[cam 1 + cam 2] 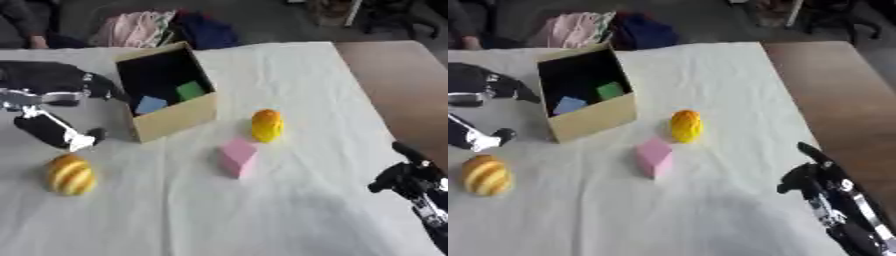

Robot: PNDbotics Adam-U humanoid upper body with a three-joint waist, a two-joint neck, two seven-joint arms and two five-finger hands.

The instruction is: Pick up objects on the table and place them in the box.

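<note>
A tan cardboard box (175,118) stands open on the white cloth, with a blue block (150,105) and a green block (190,90) inside. A yellow egg-shaped object (267,125) lies right of the box, and a pink block (236,157) just in front of it. A yellow striped round object (70,174) sits at the near left. My left hand (54,131) hovers left of the box, above the striped object, fingers relaxed and holding nothing. At the lower right edge my right hand (815,176) hovers with fingers partly bent and nothing in it.
The white cloth (289,70) covers the table, and a brown tabletop strip (402,90) runs along the right. Pink and dark clothes (166,27) lie heaped beyond the far edge.
</note>
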